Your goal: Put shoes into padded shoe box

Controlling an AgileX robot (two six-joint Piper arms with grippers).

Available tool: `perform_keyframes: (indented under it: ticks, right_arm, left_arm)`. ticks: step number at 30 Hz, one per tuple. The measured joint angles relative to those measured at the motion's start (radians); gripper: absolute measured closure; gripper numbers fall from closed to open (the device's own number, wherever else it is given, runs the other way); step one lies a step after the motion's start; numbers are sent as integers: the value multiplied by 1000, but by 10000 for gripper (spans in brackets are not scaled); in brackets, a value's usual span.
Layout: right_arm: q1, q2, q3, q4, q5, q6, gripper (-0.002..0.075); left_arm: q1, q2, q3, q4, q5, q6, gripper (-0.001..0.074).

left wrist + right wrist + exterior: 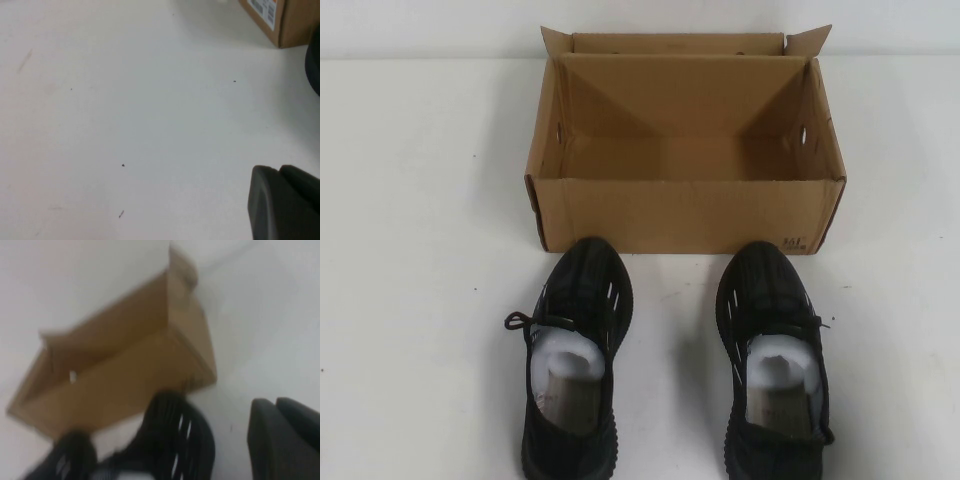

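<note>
Two black knit shoes stand side by side on the white table in front of the box, toes toward it: the left shoe (575, 350) and the right shoe (775, 350), both with white paper stuffing. The open brown cardboard shoe box (690, 215) stands behind them, empty. Neither gripper shows in the high view. My left gripper (279, 170) is shut and empty over bare table, left of the box's corner (285, 20). My right gripper (276, 402) is shut and empty, to the right of the right shoe (175, 440), with the box (125, 375) beyond.
The white table (420, 250) spreads to both sides of the box and shoes. The box's flaps stand up at its back corners (810, 42). A dark edge of the left shoe (314, 65) shows in the left wrist view.
</note>
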Motion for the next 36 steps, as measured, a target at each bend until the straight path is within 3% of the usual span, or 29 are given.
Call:
perform_keyframes:
  ticks: [10, 15, 18, 22, 26, 30, 33, 36]
  right_arm:
    - [0, 501, -406, -381, 411, -17, 729]
    - [21, 699, -576, -444, 501, -26, 729]
    - [98, 816, -680, -462, 546, -26, 729]
    - [283, 948, -838, -562, 544, -26, 729]
    - [475, 1074, -991, -626, 589, -171, 728]
    - [572, 1182, -1114, -669, 734, -297, 720]
    - [591, 1232, -1150, -684, 825, -381, 650]
    - [591, 1246, -1150, -691, 816, -449, 506]
  left_arm:
    - [0, 0, 0, 0, 0, 0, 738]
    - [0, 0, 0, 0, 0, 0, 738]
    - [0, 0, 0, 0, 0, 0, 738]
    - [0, 0, 0, 0, 0, 0, 738]
    - [0, 0, 0, 0, 0, 0, 738]
    - [0, 0, 0, 0, 0, 0, 738]
    - [0, 0, 0, 0, 0, 0, 738]
    - [0, 0, 0, 0, 0, 0, 738]
